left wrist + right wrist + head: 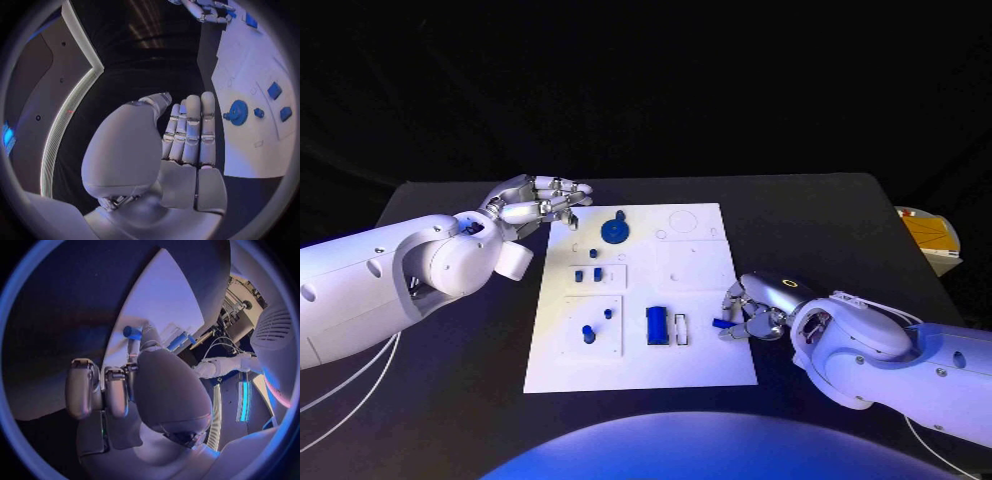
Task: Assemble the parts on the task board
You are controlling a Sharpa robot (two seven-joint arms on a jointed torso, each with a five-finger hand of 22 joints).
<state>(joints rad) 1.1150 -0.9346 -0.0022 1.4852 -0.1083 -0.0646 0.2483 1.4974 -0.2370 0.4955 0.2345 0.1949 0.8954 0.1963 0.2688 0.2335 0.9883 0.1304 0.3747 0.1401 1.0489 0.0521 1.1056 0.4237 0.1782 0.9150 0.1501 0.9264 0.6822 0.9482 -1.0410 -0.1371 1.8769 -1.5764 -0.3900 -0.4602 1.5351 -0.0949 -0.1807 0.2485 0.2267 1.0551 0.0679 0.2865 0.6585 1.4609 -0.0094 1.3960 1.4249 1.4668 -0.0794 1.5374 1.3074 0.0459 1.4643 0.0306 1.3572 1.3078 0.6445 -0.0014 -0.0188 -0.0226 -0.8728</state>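
The task board [646, 300] is lying in the middle of the black bench [819, 220], carrying a blue gear [615, 231] near its far left corner and a blue block [655, 324] standing nearer the front. The right hand [759, 308] is pinching a small blue part [723, 323] at the board's right edge. The left hand [538, 205] is hovering just off the far left corner, holding nothing, its fingers lying straight and close together.

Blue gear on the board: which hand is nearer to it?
Left. The left hand hovers at the board's far left corner, just beside the gear. The right hand is at the board's right edge, nearer the robot, pinching a small blue part.
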